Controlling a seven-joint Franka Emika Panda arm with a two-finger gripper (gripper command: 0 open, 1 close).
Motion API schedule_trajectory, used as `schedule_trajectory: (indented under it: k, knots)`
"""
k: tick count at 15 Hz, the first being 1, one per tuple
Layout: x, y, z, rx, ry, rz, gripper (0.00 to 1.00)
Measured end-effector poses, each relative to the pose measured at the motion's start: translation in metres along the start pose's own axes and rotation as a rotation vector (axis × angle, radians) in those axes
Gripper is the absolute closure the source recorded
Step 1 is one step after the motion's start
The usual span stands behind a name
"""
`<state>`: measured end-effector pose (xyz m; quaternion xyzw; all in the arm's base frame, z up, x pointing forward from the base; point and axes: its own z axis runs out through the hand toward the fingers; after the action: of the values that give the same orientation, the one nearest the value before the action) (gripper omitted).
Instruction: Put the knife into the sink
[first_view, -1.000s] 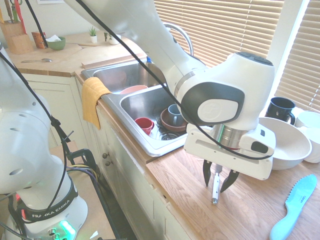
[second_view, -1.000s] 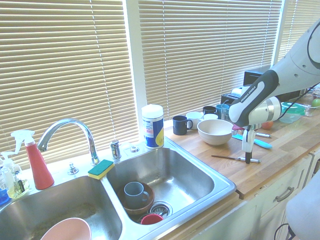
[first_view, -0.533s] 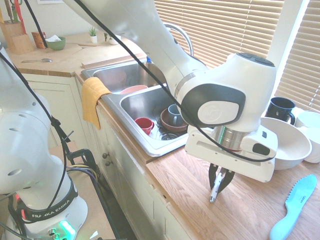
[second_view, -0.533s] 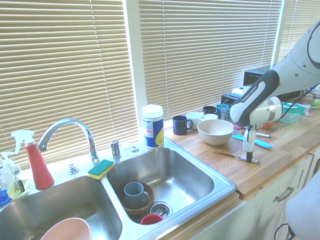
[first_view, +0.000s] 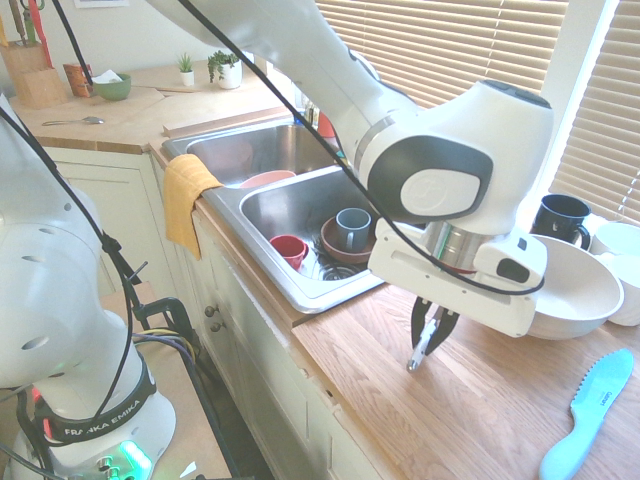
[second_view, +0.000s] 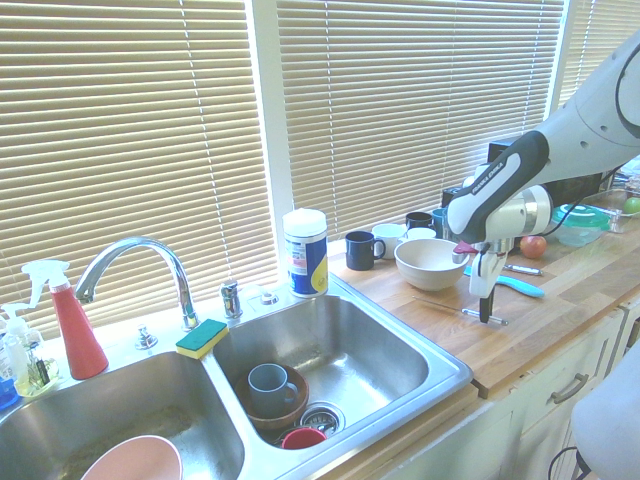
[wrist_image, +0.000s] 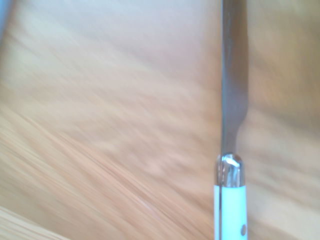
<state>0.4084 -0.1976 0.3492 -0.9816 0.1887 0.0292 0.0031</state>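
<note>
The largest thing is the stainless steel double-basin sink with a shiny rim, and everything else is placed from it. The white robot arm with dark grey panels reaches over the wooden countertop beside the sink. On that same side, near the rim, stands the wide off-white round bowl; the dark blue mug stands between the bowl and the sink. The white tub with a blue and yellow label is at the sink's back corner, by the window.

Inside the basin nearer the arm are a brown round bowl, a grey-blue mug sitting in it, and a red mug by the drain. The pink bowl lies in the other basin. A green and yellow sponge rests on the ledge between the basins, towards the faucet.

The light blue plastic serrated knife lies on the countertop, farther from the sink than the gripper. The slim table knife with a silver metal blade and white handle is outside the sink, over the countertop — the claw is closed on its handle, its two dark fingers pinched together around it.
</note>
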Motion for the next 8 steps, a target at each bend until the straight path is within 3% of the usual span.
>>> schedule_trajectory:
  k: [3, 8]
  knots:
    - [-0.006, -0.058, -0.037, 0.004, 0.074, 0.144, 1.0]
    - [-0.019, -0.179, -0.018, 0.015, 0.14, 0.39, 1.0]
